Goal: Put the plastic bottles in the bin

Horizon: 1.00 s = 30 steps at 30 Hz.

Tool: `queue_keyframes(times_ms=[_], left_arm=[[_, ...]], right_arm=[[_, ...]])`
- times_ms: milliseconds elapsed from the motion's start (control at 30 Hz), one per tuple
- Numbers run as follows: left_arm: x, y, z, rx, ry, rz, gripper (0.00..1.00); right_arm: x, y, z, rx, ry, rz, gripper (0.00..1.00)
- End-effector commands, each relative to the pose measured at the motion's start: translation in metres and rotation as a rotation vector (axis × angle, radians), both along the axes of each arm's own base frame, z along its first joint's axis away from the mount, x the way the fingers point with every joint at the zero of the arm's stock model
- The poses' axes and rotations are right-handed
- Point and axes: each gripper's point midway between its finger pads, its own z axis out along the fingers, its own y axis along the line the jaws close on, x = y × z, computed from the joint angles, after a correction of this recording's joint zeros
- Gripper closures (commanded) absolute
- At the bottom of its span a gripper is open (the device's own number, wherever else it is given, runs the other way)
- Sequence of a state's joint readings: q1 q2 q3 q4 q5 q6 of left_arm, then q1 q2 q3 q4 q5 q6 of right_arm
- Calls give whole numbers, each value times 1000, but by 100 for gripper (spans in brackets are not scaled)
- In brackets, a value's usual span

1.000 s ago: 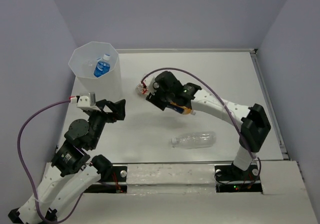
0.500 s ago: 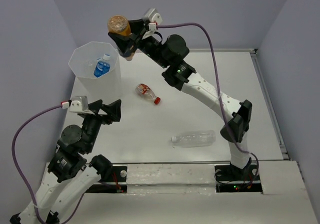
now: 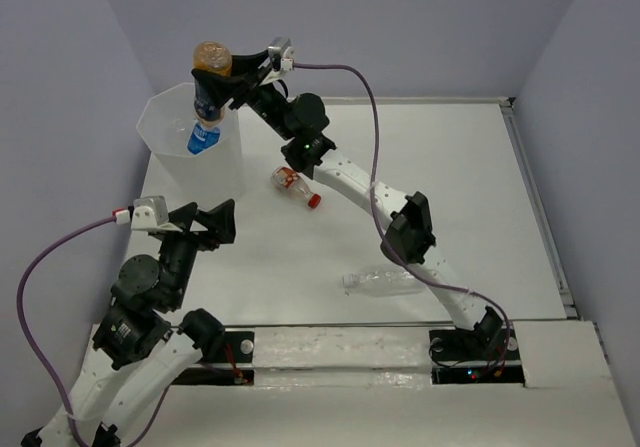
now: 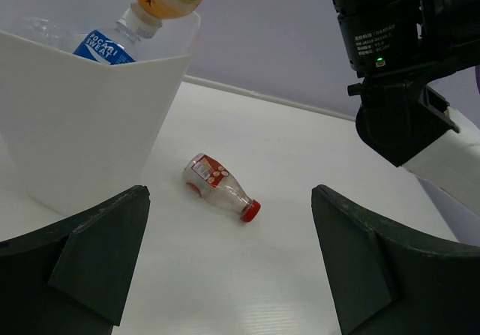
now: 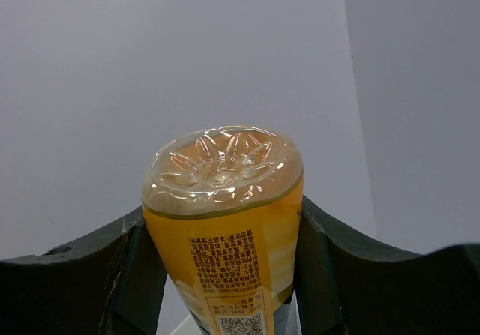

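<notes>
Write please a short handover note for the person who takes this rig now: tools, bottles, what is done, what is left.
Left tool: open, empty, near the bin.
Right tool: shut on the orange bottle, held neck down above the bin's rim.
Done: Pocari Sweat bottle is in the bin.
Left: release the orange bottle; then the red-capped bottle and the clear bottle, both lying on the table.
</notes>
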<state>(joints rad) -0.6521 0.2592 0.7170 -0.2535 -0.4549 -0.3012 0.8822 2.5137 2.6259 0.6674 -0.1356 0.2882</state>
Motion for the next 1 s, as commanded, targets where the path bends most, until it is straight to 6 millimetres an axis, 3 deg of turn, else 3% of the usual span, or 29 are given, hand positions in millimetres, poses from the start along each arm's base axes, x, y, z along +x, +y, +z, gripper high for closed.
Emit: queue_keyframes(times_ms=[0,33,133,200,233,267,467,500,533,600,633,667,700,733,767,800,833,867,900,933,967], left_arm=[[2,1,5,-13,-20,10,1],[3,1,5,-10,-21,10,1],[5,-4,4,7,-19,-7,1],[6,-7,5,14,-16,-16,1],[7,-7,3,15,-12,-15,1],[7,-7,4,12,-11,-13,1],[9,-14,4,7,-3,-37,1],[11,-16,4,9,-1,-43,1],[11,-18,4,10,0,-52,1],[14,-29,2,31,10,-95,1],[15,-32,1,34,18,-107,1],[15,-38,0,34,25,-132,1],[19,-45,-1,31,40,-148,1],[21,-51,-2,32,45,-171,1],[23,-66,-2,40,53,-235,1],[19,-72,-1,40,51,-272,1],[24,-84,-4,49,63,-313,1],[25,-103,-9,59,78,-394,1],[26,-113,-12,64,89,-435,1],[26,-125,-17,71,104,-488,1],[26,-135,-21,62,125,-529,1]], right_arm=[[-4,-21,27,133,1,40,57],[1,-14,14,109,31,47,47],[6,-7,1,58,52,39,23],[9,-2,-7,1,76,31,15],[5,-6,1,-6,72,27,9],[8,-2,-12,-39,90,24,8],[9,-8,-18,-128,104,2,5],[3,-15,-7,-120,97,0,6],[9,-17,-21,-151,121,-7,7],[8,-28,-19,-161,131,-15,9],[3,-47,2,-140,117,-30,10],[12,-54,-19,-180,159,-45,12],[13,-66,-19,-184,175,-61,14],[-2,-93,11,-150,155,-83,15],[-3,-127,5,-152,204,-152,20],[11,-127,-40,-217,266,-170,20],[-3,-165,-14,-155,278,-220,26],[9,-189,-70,-207,393,-267,29],[9,-212,-83,-196,439,-311,34],[6,-231,-98,-197,481,-337,57],[-10,-258,-90,-166,488,-364,67]])
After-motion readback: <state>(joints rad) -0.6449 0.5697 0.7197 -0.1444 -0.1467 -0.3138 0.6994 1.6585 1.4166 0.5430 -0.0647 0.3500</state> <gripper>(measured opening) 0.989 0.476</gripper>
